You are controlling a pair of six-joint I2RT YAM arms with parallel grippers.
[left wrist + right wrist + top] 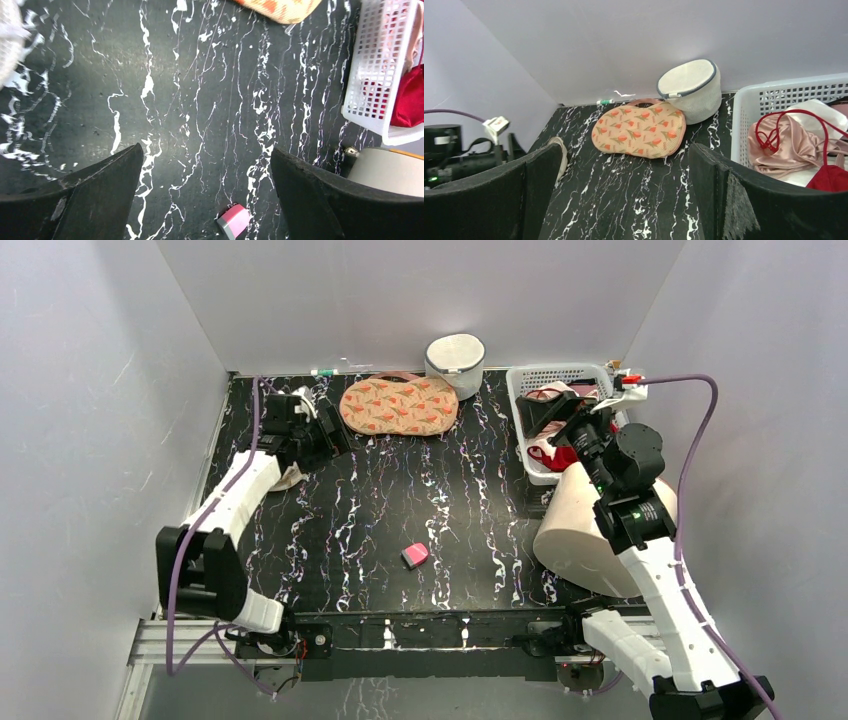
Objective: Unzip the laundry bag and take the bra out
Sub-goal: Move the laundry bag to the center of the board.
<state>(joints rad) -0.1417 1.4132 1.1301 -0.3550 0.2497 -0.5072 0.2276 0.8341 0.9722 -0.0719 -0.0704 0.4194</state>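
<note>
Showing: the task not yet begun; judging by its unbroken outline, the bag is zipped shut.
Laundry bag [398, 406]: lies flat at the far edge of the table [450, 490], just beside the white mesh bag [455, 362], with the basket [560, 373] beyond that. Neither arm touches it.
Bra: not in view; you may judge it to be inside the shut bag.
Left gripper [205, 197]: fingers wide apart and empty, above bare table near one end of the bag.
Right gripper [624, 200]: fingers wide apart and empty, raised by the basket and facing the bag.
Handling, bag: judged light, soft fabric that will likely slide and crumple on the smooth top when tugged. Expect to pin it with one arm while the other draws the zip.
Hold points, bag: the loop strap [644, 101] at the far rim offers an anchor. The zip pull shows as a small pale tab on the near side, toward the right end; look for it along the brownish edge.
Handling, bra: judged light, limp and probably slippery. Pinch a strap or a fold of cup, not a flat face, and lift slowly.
Risk: the fabric may snag on the zip teeth, or the whole bag may lift with the garment.
</note>
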